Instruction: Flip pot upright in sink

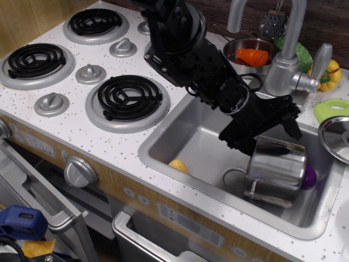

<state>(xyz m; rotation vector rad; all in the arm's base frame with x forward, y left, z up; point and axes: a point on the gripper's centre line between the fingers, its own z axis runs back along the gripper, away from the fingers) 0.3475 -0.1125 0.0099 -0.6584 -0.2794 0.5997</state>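
The shiny steel pot [276, 170] lies on its side in the right part of the sink [203, 143], with a wire loop handle low on its near side. Its top is partly hidden by my arm, so I cannot tell which end is open. My black gripper [270, 139] reaches down from the upper left and sits at the pot's top edge. Its fingers are spread, one at the pot's left side [244, 145] and one behind the pot's far right edge [295, 126]. They press against the pot without closing on it.
A yellow toy [178, 165] lies at the sink's near left. A purple toy [310, 177] sits behind the pot. The faucet [288, 60], a small pan with a carrot [252, 55], a flat lid [336, 137] and burners [128, 97] surround the basin.
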